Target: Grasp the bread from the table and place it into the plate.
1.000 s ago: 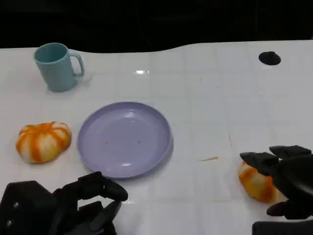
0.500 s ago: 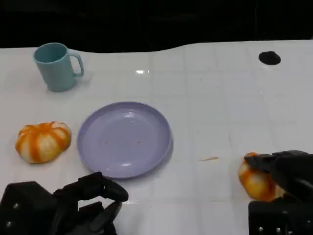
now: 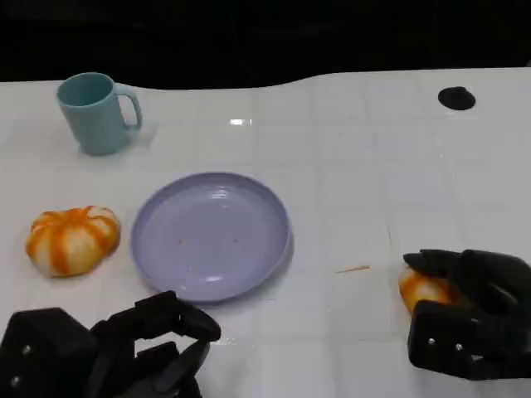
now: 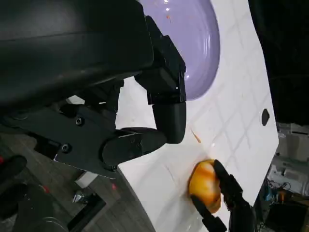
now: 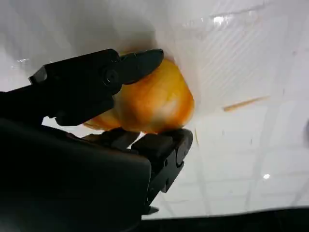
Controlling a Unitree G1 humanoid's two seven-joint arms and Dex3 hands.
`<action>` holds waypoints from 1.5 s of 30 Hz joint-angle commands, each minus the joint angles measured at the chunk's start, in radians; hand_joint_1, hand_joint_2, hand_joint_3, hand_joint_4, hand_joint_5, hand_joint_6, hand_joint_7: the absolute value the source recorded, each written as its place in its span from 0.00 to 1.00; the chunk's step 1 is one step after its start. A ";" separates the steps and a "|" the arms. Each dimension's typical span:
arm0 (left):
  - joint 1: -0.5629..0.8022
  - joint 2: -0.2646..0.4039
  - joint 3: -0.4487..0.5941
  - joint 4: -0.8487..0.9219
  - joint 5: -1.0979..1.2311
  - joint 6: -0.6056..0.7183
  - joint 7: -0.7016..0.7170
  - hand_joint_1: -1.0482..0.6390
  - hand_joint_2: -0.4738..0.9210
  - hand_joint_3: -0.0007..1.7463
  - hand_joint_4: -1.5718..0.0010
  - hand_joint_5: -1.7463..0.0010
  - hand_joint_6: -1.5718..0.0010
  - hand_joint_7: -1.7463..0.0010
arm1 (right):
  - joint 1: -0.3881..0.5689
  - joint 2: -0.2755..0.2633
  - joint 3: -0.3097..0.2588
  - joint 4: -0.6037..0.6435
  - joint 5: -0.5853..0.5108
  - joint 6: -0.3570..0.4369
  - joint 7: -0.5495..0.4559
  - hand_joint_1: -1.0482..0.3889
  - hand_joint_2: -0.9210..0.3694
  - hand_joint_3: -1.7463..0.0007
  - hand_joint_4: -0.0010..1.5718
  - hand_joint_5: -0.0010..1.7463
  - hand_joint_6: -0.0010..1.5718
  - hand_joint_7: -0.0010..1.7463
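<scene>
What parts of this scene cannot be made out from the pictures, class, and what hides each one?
- Bread between the right hand's fingers: in the head view the fingers hide most of it.
- Left hand: cut off by the head view's lower edge.
- Plate: partly behind the left hand's shell in the left wrist view.

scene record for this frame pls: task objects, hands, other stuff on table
bread being grasped: orange-white bread near the table's right front, right hand closing around it
plate: purple plate, nothing in it, center of table
second bread: striped bread left of plate, untouched
left hand: fingers curled, holding nothing, in front of plate
other: teal mug back left
</scene>
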State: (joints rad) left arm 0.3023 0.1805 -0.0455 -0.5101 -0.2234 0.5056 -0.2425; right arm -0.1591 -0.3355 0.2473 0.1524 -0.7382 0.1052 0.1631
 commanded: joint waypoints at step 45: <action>0.001 -0.005 -0.010 -0.038 0.009 0.022 0.017 0.46 0.86 0.47 0.56 0.00 0.61 0.23 | -0.066 0.145 -0.031 0.029 0.276 -0.396 -0.318 0.67 0.49 0.24 0.60 1.00 0.45 1.00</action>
State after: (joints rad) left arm 0.3005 0.1660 -0.0548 -0.5428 -0.2204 0.5300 -0.2324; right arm -0.2025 -0.2022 0.2132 0.2008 -0.4820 -0.2757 -0.1660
